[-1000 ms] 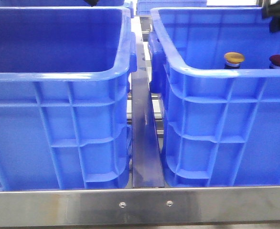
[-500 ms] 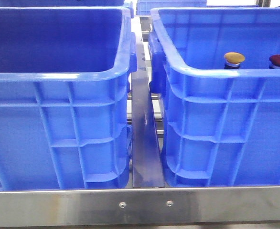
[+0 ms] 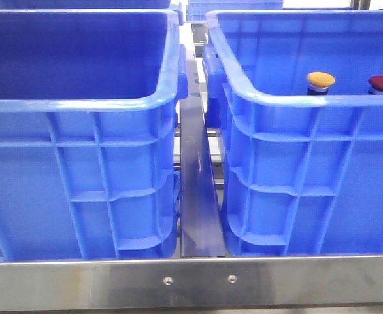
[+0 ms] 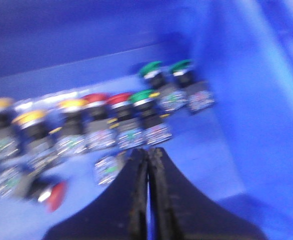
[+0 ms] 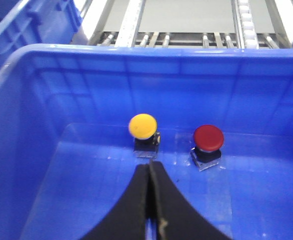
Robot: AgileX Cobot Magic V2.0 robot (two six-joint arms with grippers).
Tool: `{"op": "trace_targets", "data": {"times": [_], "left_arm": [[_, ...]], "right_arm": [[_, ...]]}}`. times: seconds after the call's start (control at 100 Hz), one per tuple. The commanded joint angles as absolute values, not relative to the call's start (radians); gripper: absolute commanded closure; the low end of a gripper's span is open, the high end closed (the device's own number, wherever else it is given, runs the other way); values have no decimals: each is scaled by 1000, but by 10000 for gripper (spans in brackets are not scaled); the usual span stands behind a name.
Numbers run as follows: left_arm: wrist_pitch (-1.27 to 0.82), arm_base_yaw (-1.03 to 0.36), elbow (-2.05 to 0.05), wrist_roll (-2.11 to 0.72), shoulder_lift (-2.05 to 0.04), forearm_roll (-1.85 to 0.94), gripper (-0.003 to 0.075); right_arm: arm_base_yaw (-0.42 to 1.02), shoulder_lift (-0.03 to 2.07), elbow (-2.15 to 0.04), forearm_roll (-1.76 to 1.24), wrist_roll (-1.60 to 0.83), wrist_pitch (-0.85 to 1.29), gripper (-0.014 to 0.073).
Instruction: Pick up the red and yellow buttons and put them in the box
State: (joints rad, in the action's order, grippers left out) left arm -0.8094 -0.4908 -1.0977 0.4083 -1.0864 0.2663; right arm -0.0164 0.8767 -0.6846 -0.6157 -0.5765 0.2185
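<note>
An orange-yellow button [image 3: 320, 80] and a dark red button [image 3: 382, 83] stand upright, side by side, inside the right blue crate [image 3: 289, 99]. In the right wrist view the yellow button [image 5: 143, 126] and red button [image 5: 208, 137] sit on the crate floor near its far wall [image 5: 136, 65]. My right gripper [image 5: 151, 165] is shut and empty, well above the right crate. My left gripper [image 4: 148, 152] is shut and empty above several yellow, red and green buttons in a blue crate [image 4: 246, 110]; that view is blurred. Neither gripper shows in the front view.
The left blue crate [image 3: 80, 106] stands beside the right one, with a steel rail [image 3: 197, 190] between them and a steel table edge [image 3: 191, 281] in front. A roller conveyor [image 5: 186, 37] and another blue crate [image 5: 26, 25] lie beyond the right crate.
Earlier dark gripper parts showed at the top left and top right of the front view; both have left that view. The two buttons have not moved.
</note>
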Motion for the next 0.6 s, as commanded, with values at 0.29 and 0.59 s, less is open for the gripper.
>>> {"op": "trace_targets", "data": {"times": [0.29,0.59], "left_arm": [[-743,-237,-895,420,-719,308,741],[-751,-113,-740,420,-435,322,741]], "right_arm": [[-22,679,-566,-621,-581,180,696],[-22,520,-478,-621,-581,232,696]]}}
